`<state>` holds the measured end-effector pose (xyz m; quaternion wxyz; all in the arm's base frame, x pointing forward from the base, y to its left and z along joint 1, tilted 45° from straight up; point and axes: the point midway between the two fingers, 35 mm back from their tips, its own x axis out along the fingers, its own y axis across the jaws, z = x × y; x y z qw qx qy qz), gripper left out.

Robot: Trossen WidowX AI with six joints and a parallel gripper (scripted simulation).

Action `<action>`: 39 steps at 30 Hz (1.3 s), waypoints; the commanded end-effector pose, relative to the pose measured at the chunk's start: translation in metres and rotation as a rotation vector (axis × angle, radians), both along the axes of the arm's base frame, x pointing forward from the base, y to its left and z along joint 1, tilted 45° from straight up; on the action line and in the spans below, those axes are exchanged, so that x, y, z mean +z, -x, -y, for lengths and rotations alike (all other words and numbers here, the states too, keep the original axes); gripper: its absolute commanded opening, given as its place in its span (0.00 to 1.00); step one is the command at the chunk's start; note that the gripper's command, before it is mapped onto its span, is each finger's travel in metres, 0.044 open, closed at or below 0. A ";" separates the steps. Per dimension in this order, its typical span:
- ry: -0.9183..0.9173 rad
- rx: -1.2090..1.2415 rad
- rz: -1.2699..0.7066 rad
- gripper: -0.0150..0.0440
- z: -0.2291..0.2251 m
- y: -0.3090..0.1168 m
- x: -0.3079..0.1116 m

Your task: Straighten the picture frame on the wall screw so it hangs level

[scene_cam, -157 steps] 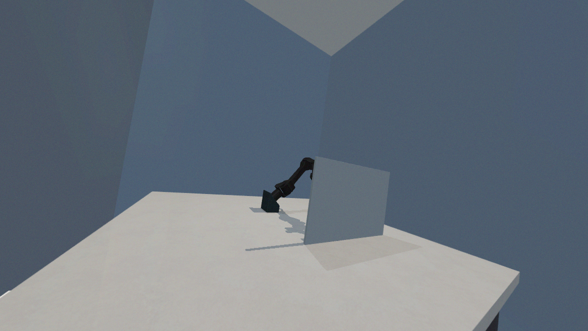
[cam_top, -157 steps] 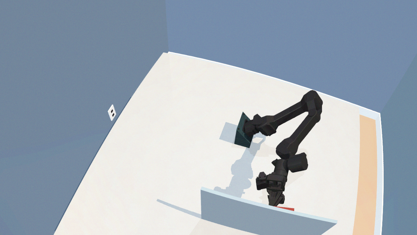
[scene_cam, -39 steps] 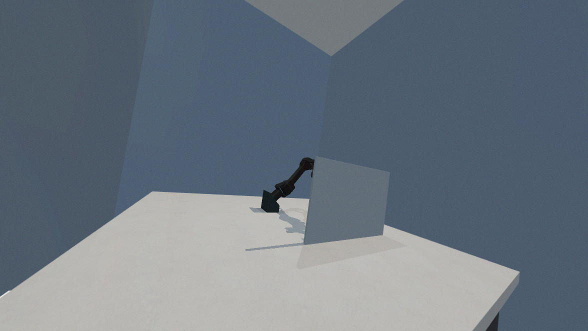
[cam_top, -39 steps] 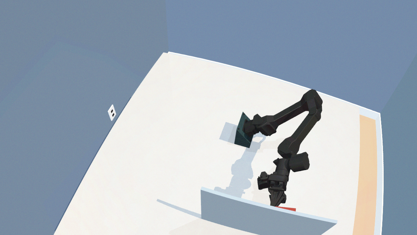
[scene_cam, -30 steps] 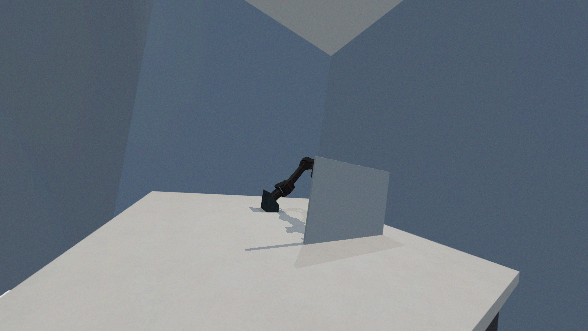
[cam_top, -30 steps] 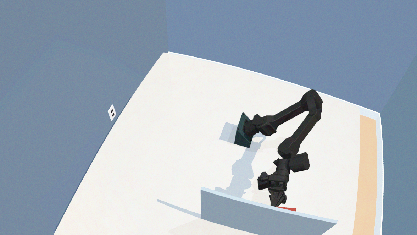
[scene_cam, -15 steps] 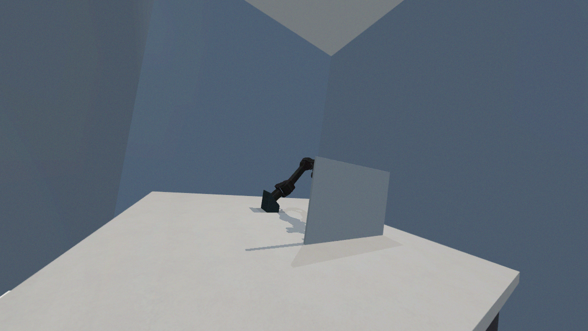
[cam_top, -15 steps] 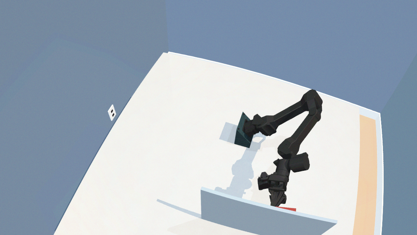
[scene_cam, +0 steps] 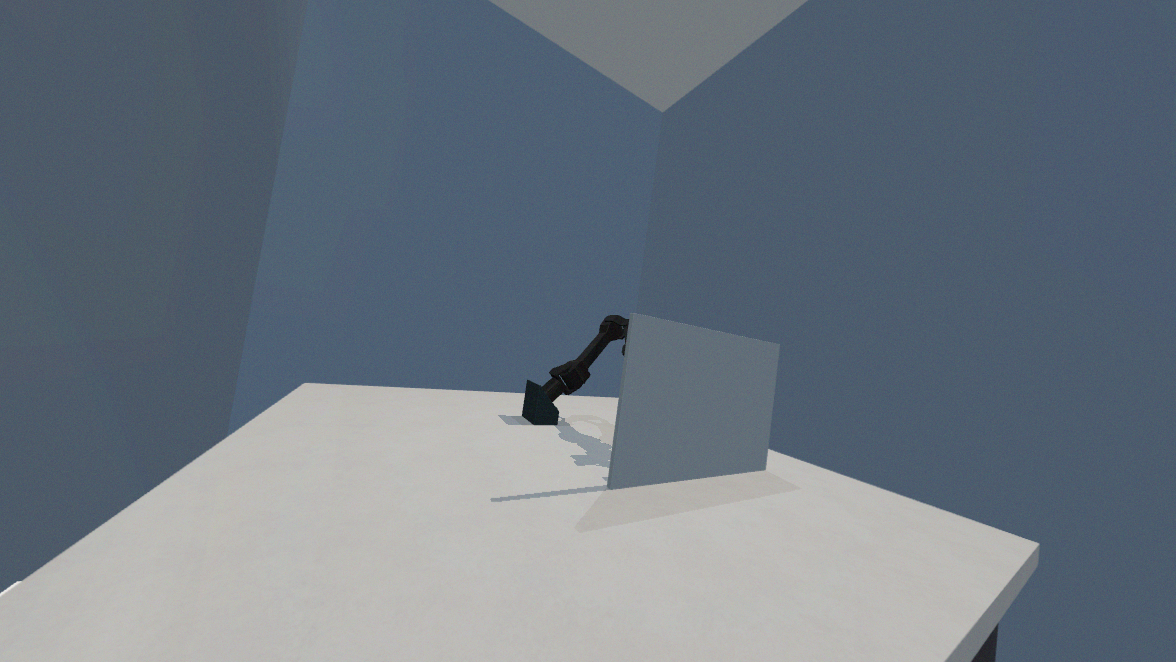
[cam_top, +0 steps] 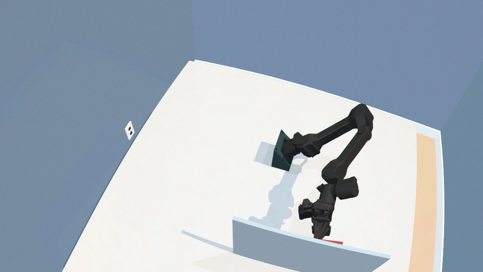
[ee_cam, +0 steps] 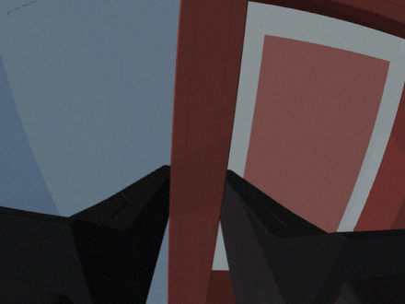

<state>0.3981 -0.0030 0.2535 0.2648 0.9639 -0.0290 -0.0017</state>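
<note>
The red picture frame (cam_top: 336, 242) (ee_cam: 198, 115) shows as a thin sliver above the panel in the top view and fills the middle and right of the wrist view. It has a white inner border (ee_cam: 248, 92) around a dull red picture (ee_cam: 318, 129). My gripper (cam_top: 317, 238) (ee_cam: 196, 177) is shut on one bar of the frame, a black finger on each side of it. The upright grey-blue panel (cam_top: 287, 250) (scene_cam: 695, 402) hides most of the frame in the top view and all of it in the exterior view. The screw and the notched strip are hidden. I cannot tell the frame's tilt.
The panel stands on the white table (cam_top: 169, 169) (scene_cam: 329, 534). The arm's dark base (cam_top: 282, 158) (scene_cam: 539, 407) is on the side of the panel where the frame hangs. A tan strip (cam_top: 425, 202) runs along the right side. A white outlet (cam_top: 129, 130) is on the left wall.
</note>
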 end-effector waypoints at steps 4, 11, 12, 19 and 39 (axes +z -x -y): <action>0.051 -0.001 -0.003 0.25 -0.001 0.000 0.000; 0.092 -0.002 -0.006 0.25 -0.001 0.000 0.000; 0.092 -0.002 -0.006 0.25 -0.001 0.000 0.000; 0.134 -0.003 -0.008 0.25 -0.001 0.000 -0.001; 0.238 -0.004 -0.014 0.25 -0.002 0.000 -0.001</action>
